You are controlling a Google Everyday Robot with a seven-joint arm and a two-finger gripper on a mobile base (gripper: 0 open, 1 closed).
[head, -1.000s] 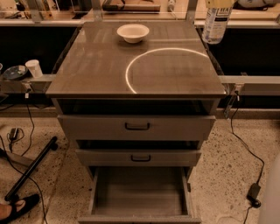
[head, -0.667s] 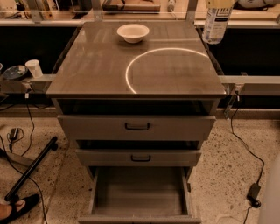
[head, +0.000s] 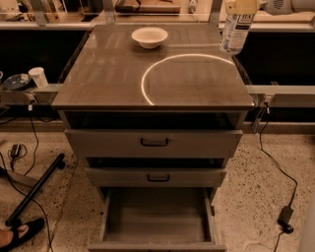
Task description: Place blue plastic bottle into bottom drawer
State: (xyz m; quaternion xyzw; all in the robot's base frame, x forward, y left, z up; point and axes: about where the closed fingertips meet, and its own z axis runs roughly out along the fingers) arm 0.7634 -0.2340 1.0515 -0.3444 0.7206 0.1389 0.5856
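Observation:
The blue plastic bottle (head: 236,30), clear with a white-and-bluish label, is upright over the back right corner of the cabinet top (head: 113,74). My gripper (head: 241,6) is at the upper edge of the view, shut on the bottle's top, and its arm (head: 290,5) reaches in from the right. The bottle's cap is cut off by the upper edge of the view. Whether the bottle's base touches the cabinet top I cannot tell. The bottom drawer (head: 157,219) is pulled open low in the view, and its grey interior holds nothing.
A white bowl (head: 149,37) sits at the back of the cabinet top. The two upper drawers (head: 153,142) (head: 157,177) stand slightly out. A white cup (head: 38,77) rests on a ledge at left. Cables and a black pole (head: 34,189) lie on the floor.

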